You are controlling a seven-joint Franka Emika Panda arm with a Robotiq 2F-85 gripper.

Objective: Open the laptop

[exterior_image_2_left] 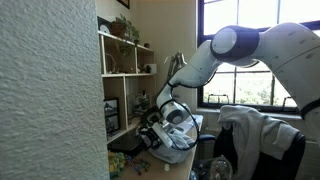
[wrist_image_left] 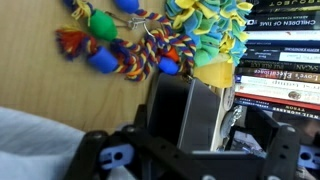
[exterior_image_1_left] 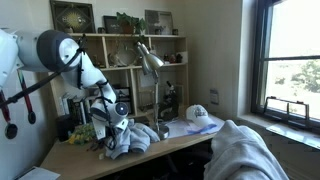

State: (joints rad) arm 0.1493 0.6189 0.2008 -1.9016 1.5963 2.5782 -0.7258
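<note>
Now the white arm bends down and holds the gripper low over the wooden worktop, just beside a crumpled grey cloth.

In the wrist view the two fingers stand wide apart at the lower edge of the picture. A dark box-shaped thing lies flat between them, a little ahead. I cannot tell what this thing is, and I cannot tell whether the fingers touch it; they do not seem to close on it.

A laptop I cannot pick out with certainty in any view, so I cannot say where it lies.

Beyond the dark thing, a knotted rope toy in red, blue and green lies on the bare wood. Next to it is a tuft of yellow and green fleece. A row of books stands upright, spines toward the camera, close to the dark thing.

In an exterior view a silver desk lamp leans over the worktop, in front of a wooden shelf full of small things. A white cap rests further along the worktop, toward the window.
</note>
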